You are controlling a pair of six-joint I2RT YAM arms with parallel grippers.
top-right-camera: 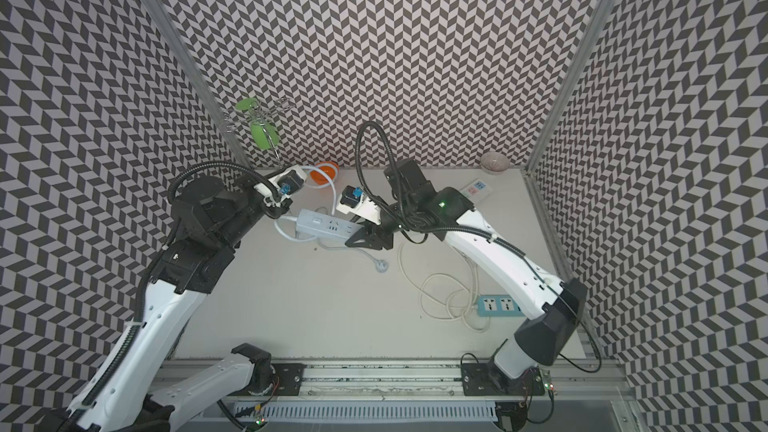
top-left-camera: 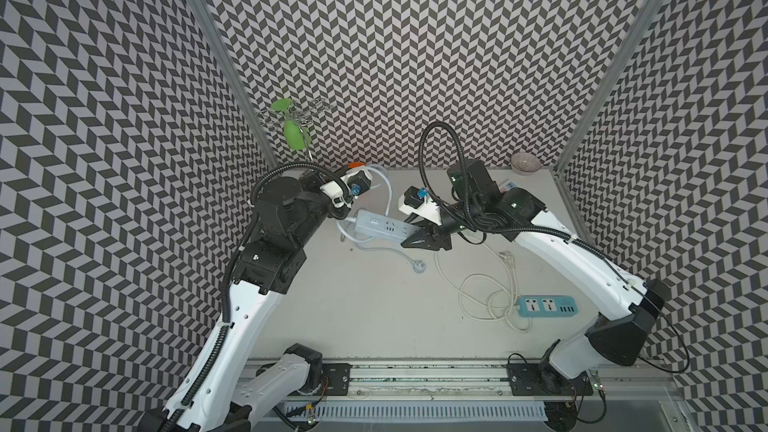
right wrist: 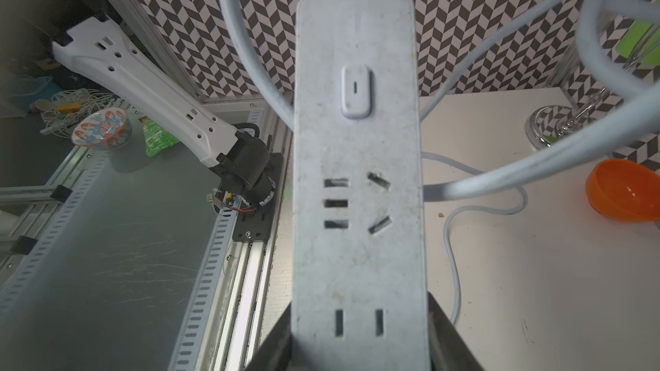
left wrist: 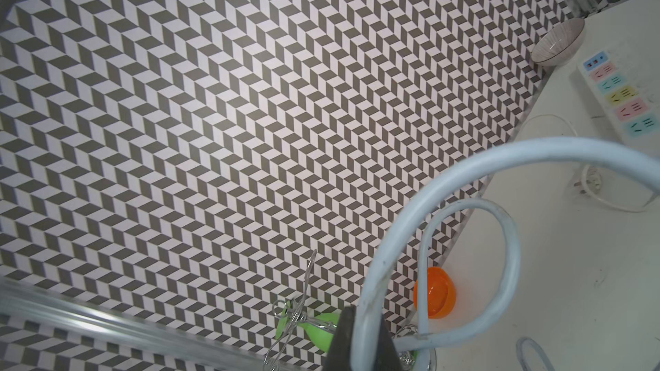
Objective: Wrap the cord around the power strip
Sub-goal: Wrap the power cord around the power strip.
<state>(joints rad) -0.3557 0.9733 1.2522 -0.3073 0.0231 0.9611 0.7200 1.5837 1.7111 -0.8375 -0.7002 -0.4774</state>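
While clamping the power strip (top-left-camera: 384, 226) by one short end with the right gripper (top-left-camera: 417, 235), jaws drawn in against both long edges, holds it toward the back of the table (top-left-camera: 374, 326). Sets the long axis side to side in both top views, slightly slanted, socket face up. Points the switch end, with the exit of the cord (left wrist: 535, 149), toward the left arm; points the gripped end toward the right arm. Pinches the cord in the left gripper (left wrist: 364, 346), closed hard on it, just beside that switch end and near the back wall. Arches from those jaws in one big loop with a smaller loop inside, as seen from the left wrist. Shows on both sides of the strip near the switch from the right wrist, passing behind it. Ends in a round plug (top-left-camera: 419, 266) lying flat on the table just in front of the gripped end. Holds the strip clear of the table. Elsewhere: a teal strip (top-left-camera: 547, 306) with a cream cord (top-left-camera: 486, 297) near the right arm, an orange bowl (top-right-camera: 325, 172) at the back left.
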